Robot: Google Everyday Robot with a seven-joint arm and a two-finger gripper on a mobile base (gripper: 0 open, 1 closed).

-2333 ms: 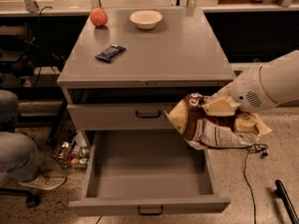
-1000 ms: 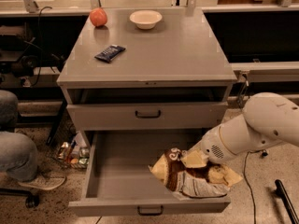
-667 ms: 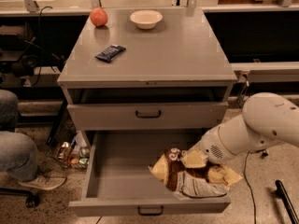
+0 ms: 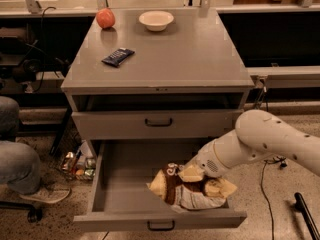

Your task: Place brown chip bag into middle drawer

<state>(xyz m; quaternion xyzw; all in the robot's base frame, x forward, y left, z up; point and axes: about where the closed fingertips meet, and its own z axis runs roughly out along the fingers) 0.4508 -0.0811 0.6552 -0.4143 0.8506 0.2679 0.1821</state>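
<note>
- We judge the placing step to be in hand: the middle drawer (image 4: 120, 184) stands pulled out below the front edge of the table (image 4: 200, 59), and the brown chip bag (image 4: 172, 188) sits low inside it, toward its front right corner.
- The gripper (image 4: 202, 180) reaches in from the right on the white arm (image 4: 265, 139), above the drawer with the bag. The jaws look clamped on the bag, one pale finger above it and one at its right side.
- We cannot tell whether the bag rests on the drawer floor or hangs just above it.
- Next, we think the jaws need to part so the bag drops free, and then the arm must lift straight up, clear of the upper drawer front (image 4: 158, 124).
</note>
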